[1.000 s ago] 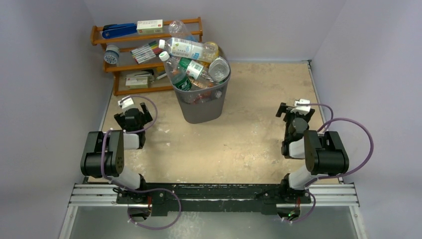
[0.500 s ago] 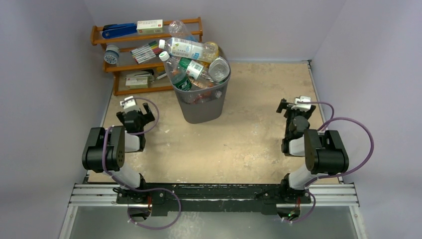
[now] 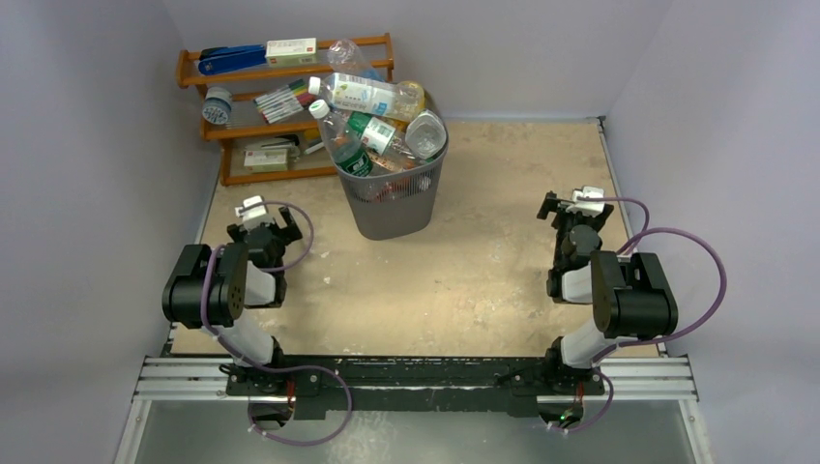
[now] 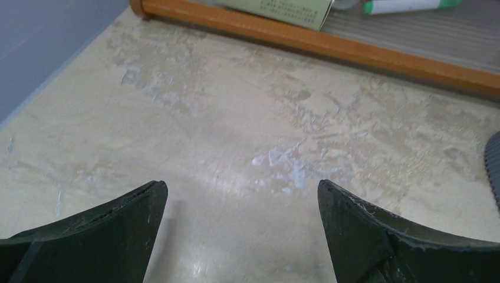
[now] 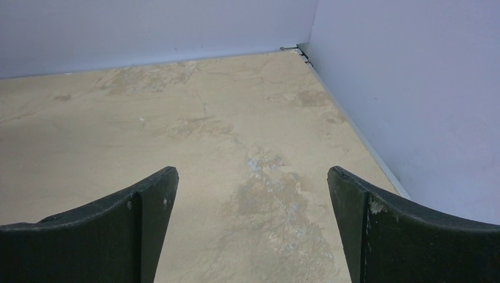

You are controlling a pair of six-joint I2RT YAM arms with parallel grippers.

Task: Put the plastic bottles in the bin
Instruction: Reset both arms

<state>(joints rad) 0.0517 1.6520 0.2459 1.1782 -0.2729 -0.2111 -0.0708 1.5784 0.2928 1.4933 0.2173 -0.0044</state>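
I see the plastic bottles (image 3: 372, 116) heaped in the bin (image 3: 392, 208) at 12 o'clock, piled above its rim. Wooden rack (image 3: 232, 130) just beside it, 11 o'clock. Left gripper (image 3: 261, 220) at 9, right gripper (image 3: 575, 205) at 3: jaws released, holding nothing.

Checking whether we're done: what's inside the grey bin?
The bin is heaped above its rim with plastic bottles; lower ones show dimly through the mesh walls, and its floor is covered.
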